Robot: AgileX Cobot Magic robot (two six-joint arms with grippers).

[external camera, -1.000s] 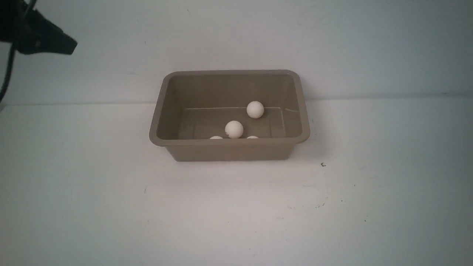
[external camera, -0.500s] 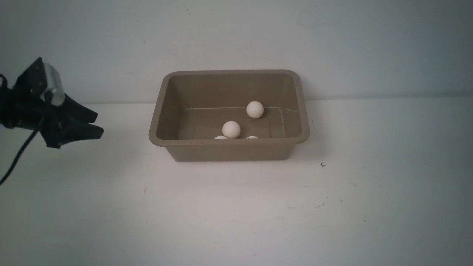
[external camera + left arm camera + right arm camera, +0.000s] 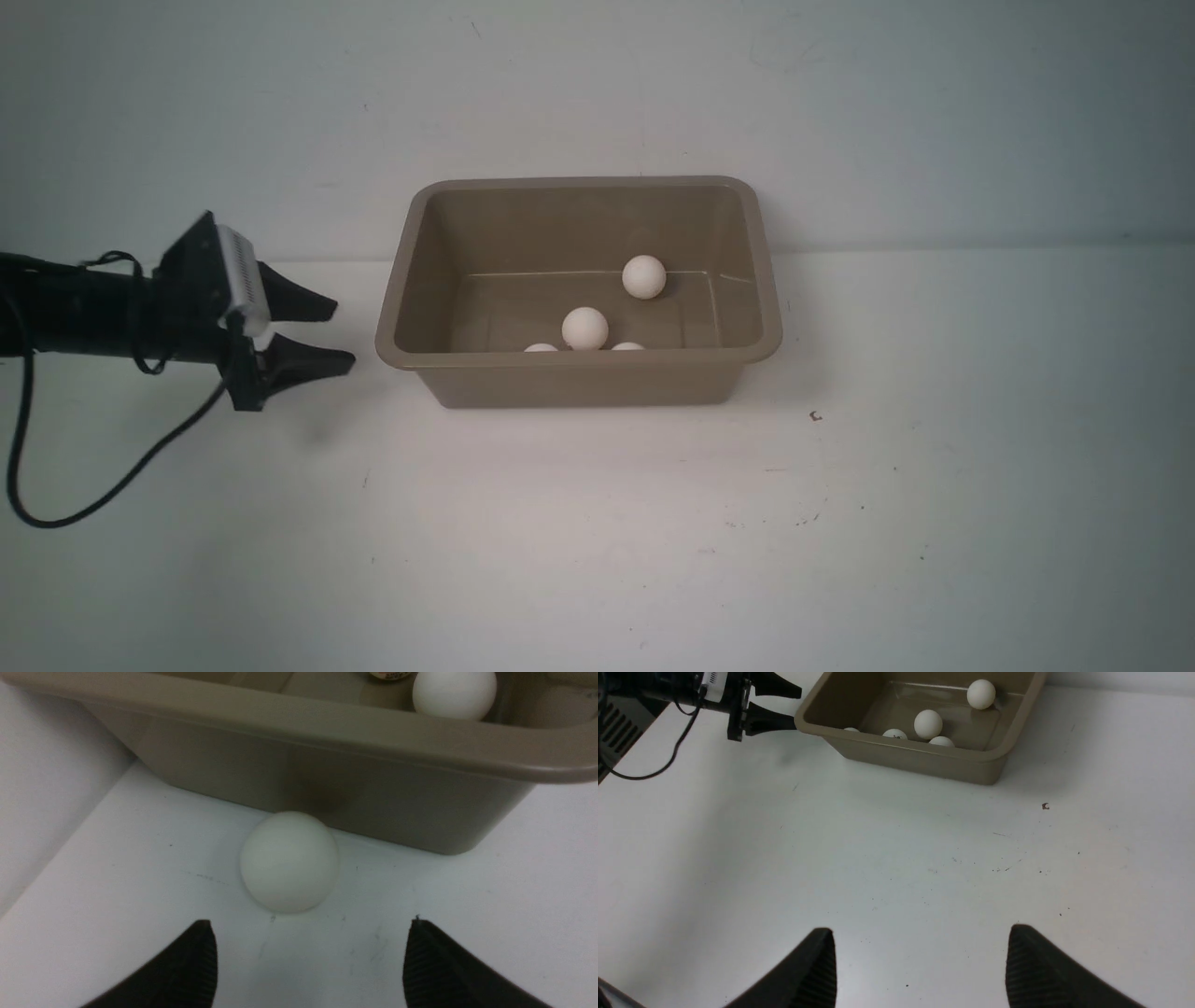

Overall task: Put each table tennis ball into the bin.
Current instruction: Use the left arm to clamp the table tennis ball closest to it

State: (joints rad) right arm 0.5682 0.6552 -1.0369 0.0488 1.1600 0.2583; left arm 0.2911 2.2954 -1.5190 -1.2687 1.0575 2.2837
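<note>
Quick one from us: the loose ball (image 3: 289, 861) sits on the bench (image 3: 117, 896) outside the bin (image 3: 261, 770), down at the foot of its left outer wall. We can't tell if it actually touches the wall or is just beside it. From the front we can't pick it out at all.

Inside the bin there's a far ball (image 3: 644, 276) near the back wall and a middle ball (image 3: 585, 329) closer to the front wall. A left low ball (image 3: 541, 347) and a right low ball (image 3: 627, 346) peek over the front rim on either side of it. The right wrist view also gives us a fifth ball (image 3: 851, 730), just a sliver of white further toward the bin's left end.

The left fingers (image 3: 191, 970) are spread wide apart with nothing in them, low on the bin's left side. Their tips point at that wall, and the loose ball is just past them, lined up with the gap. A black cable (image 3: 168, 439) droops from that arm.

The right fingers (image 3: 808, 970) are apart too, well away from the bin on its front side, above the bench.
</note>
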